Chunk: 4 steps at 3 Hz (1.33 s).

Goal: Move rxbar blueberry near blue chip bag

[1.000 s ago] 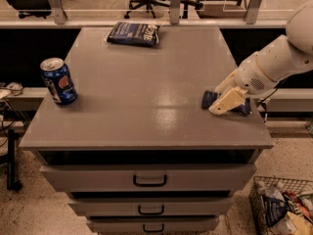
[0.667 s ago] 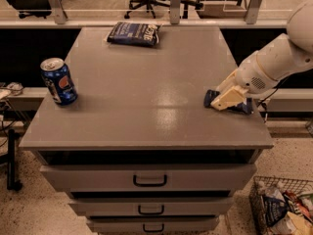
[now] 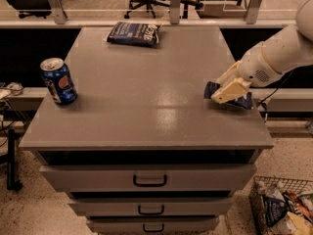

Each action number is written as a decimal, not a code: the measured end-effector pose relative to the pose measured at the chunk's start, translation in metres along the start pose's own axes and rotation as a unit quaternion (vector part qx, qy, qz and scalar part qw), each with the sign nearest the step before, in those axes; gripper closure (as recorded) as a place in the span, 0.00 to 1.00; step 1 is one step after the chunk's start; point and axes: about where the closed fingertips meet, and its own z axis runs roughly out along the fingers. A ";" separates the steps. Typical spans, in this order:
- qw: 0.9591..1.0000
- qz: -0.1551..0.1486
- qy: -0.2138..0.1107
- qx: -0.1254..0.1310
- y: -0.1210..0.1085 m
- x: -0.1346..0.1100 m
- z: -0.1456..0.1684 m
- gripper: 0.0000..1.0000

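The rxbar blueberry (image 3: 211,89), a small flat dark blue wrapper, is at the right edge of the grey cabinet top (image 3: 146,102). My gripper (image 3: 223,96) is right over it, its cream fingers closed on the bar's middle, so only the two ends of the bar show. The bar looks held just off the surface. The blue chip bag (image 3: 134,33), larger and puffy, lies flat at the far edge of the top, left of centre, well away from the gripper.
A blue soda can (image 3: 58,81) stands upright near the left edge. Drawers with dark handles (image 3: 149,180) are below the top. A wire basket of snack packets (image 3: 281,209) sits on the floor at the lower right. Office chairs stand behind a rail at the back.
The gripper and the bar have shifted together slightly up and away from the front edge. The can and the chip bag have not moved.
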 end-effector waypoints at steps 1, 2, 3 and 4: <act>0.999 -0.009 -0.013 0.030 -0.019 -0.013 -0.026 1.00; 0.999 -0.009 -0.013 0.030 -0.019 -0.013 -0.026 1.00; 0.999 -0.009 -0.030 0.026 -0.022 -0.034 -0.008 1.00; 0.998 -0.005 -0.053 0.040 -0.041 -0.065 0.017 1.00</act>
